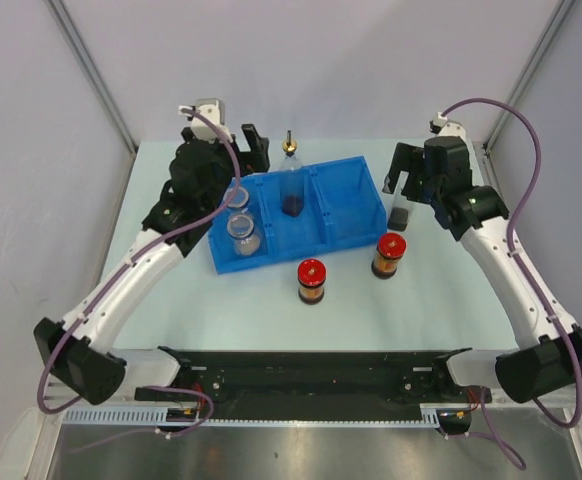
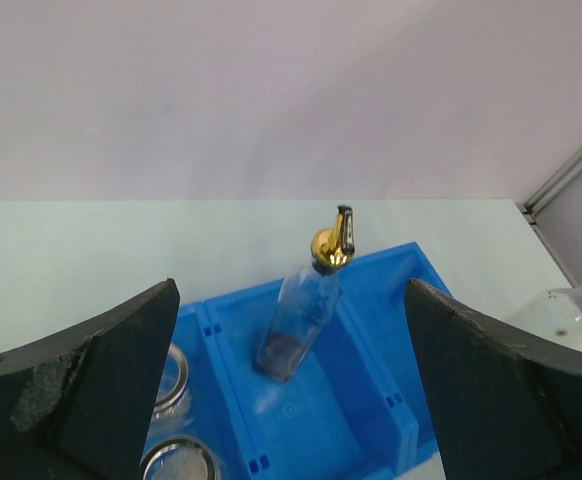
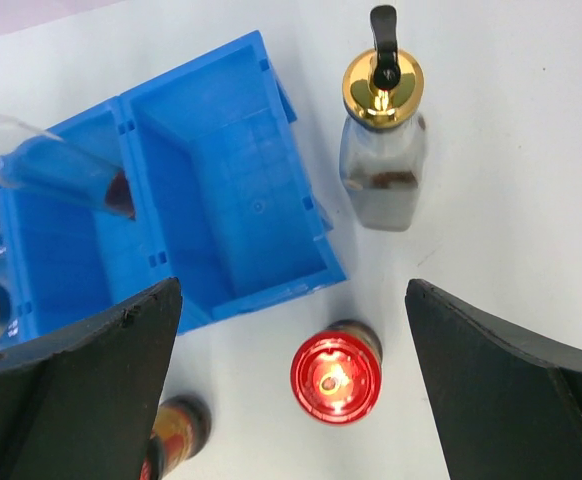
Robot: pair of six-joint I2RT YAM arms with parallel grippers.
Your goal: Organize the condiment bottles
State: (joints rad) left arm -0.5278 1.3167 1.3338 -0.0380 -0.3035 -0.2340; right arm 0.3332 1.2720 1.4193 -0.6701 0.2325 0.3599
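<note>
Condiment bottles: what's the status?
Left gripper, right gripper open, empty. Clear jars, upright spout bottle in tray. Red-lidded jars, second bottle outside. Nothing blocking.

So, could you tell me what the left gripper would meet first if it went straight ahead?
Probably the back wall, passing over the upright bottle in the middle compartment of the tray; depth is unclear.

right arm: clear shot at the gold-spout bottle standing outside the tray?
Probably yes. The right end effector is open above it, and the gold-spout bottle stands alone beside the blue tray, apart from the red-lidded jar.
</note>
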